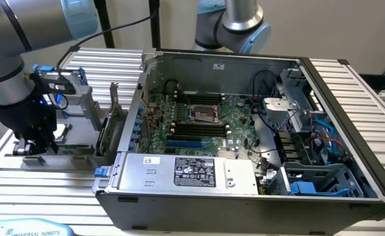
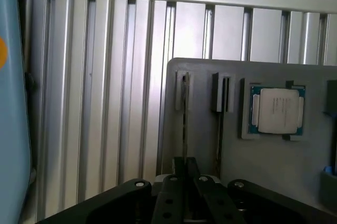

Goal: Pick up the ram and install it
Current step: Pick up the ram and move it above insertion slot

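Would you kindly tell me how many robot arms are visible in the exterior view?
2. One robot arm is at the exterior view's left, reaching down beside the open computer case; the second arm stands behind that case.

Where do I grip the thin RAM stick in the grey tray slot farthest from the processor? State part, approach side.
Probably pinch the thin RAM stick across its flat faces at the upper edge, coming down from above: it stands edge-up in a narrow slot of the grey tray, leaving only that edge free.
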Controlling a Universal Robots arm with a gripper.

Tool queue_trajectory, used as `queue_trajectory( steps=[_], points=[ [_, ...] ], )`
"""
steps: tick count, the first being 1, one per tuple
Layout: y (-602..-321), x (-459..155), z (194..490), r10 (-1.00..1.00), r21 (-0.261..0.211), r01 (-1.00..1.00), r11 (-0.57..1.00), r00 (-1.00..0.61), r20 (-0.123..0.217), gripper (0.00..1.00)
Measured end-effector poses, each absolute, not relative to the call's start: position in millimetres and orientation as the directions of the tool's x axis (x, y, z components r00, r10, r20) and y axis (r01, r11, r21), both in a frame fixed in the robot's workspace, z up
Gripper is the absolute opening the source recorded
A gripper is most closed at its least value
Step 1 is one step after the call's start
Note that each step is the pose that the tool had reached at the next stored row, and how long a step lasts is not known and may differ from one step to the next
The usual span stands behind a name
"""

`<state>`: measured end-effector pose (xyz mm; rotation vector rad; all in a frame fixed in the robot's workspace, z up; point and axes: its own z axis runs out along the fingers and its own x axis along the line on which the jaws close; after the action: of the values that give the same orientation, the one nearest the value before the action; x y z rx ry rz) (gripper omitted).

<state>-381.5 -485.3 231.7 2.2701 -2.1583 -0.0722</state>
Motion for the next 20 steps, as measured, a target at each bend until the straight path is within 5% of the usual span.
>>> queue_trajectory(
  steps=[20],
  points=[
    [-483,-366,323,-0.998,0.038,-0.998,-0.051,0.050,-0.028,0.13]
  ],
)
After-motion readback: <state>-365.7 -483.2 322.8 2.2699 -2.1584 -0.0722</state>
